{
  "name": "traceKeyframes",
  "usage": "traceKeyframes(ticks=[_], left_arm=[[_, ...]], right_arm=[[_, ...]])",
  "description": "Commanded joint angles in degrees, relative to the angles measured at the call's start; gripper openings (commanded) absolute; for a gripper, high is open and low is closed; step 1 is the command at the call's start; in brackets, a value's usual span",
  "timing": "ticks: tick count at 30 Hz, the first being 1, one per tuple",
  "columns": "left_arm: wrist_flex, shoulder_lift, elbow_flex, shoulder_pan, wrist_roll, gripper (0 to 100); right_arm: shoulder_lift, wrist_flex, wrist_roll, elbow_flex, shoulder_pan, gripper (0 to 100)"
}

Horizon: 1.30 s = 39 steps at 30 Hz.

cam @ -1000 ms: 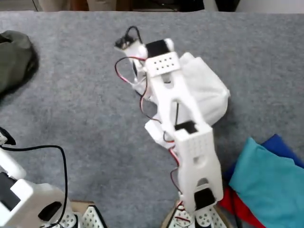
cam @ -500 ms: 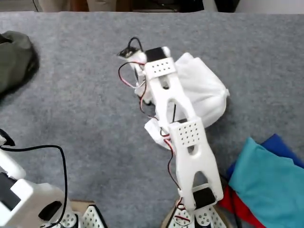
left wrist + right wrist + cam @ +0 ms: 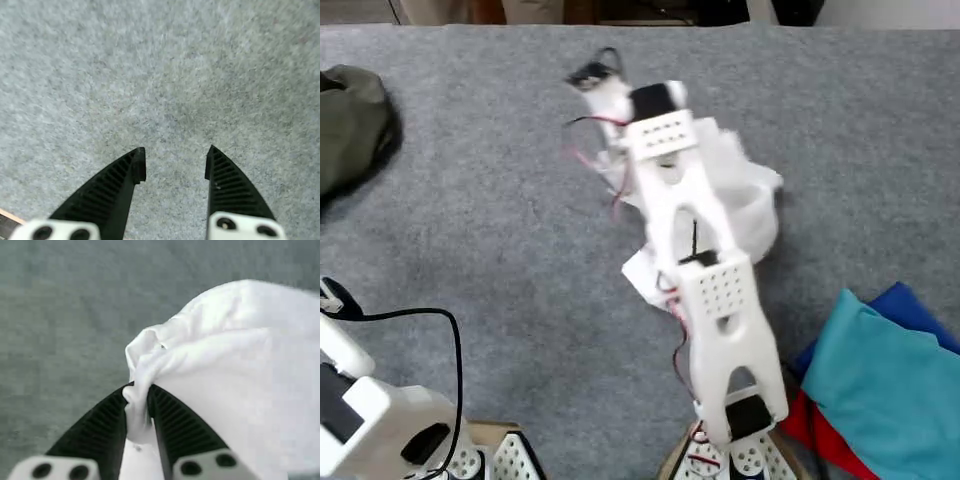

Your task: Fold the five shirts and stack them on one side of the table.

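The right gripper (image 3: 137, 405) is clamped on a bunched edge of the white shirt (image 3: 235, 365), whose rumpled bulk sits just beside it on the table (image 3: 500, 220). The left gripper (image 3: 175, 165) hangs open and holds nothing. Well to the right of the right gripper, a teal shirt (image 3: 890, 385), blue shirt (image 3: 912, 300) and red shirt (image 3: 812, 422) lie heaped. A dark green shirt (image 3: 350, 125) lies well apart, so folding seems not yet finished.

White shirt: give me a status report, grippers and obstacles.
Right gripper shut on white shirt, bunched mid-table. Left gripper open over bare grey table. Teal shirt, blue shirt, red shirt piled at one side; dark shirt at the other.

Half the white shirt (image 3: 756, 205) behind right arm (image 3: 720, 292) (dark shirt (image 3: 350, 122) edge-cropped)
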Motion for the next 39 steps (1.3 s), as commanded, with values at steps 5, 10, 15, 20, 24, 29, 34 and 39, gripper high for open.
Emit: traceKeyframes(ticks=[5, 10, 15, 20, 24, 29, 34, 39], left_arm=[[0.09, -2.51, -0.18, -1.58, -0.35, 20], [0.00, -2.51, -0.62, -2.99, -0.35, 20], [0.09, -2.51, -0.18, -3.08, -0.35, 20], [0.09, -2.51, -0.18, -3.08, -0.35, 20], [0.09, -2.51, -0.18, -3.08, -0.35, 20], [0.09, -2.51, -0.18, -3.08, -0.35, 20], [0.09, -2.51, -0.18, -2.55, -0.35, 20], [0.09, -2.51, -0.09, -2.55, -0.35, 20]], right_arm=[[-16.04, -0.18, -0.09, -3.65, -19.21, 0.7], [-22.46, -2.99, -0.44, -12.79, -25.01, 0.6], [-27.74, -3.34, -2.20, -19.12, -21.23, 0.6], [-26.95, 0.53, -3.96, -14.37, -3.82, 0.6], [-22.64, 0.44, -1.05, -4.44, 9.19, 0.7], [-13.93, -2.11, 0.00, 4.79, 20.18, 0.9], [-3.12, -4.48, 5.36, 6.81, 26.51, 0.7], [2.86, -4.22, 7.65, 6.20, 33.01, 0.8]])
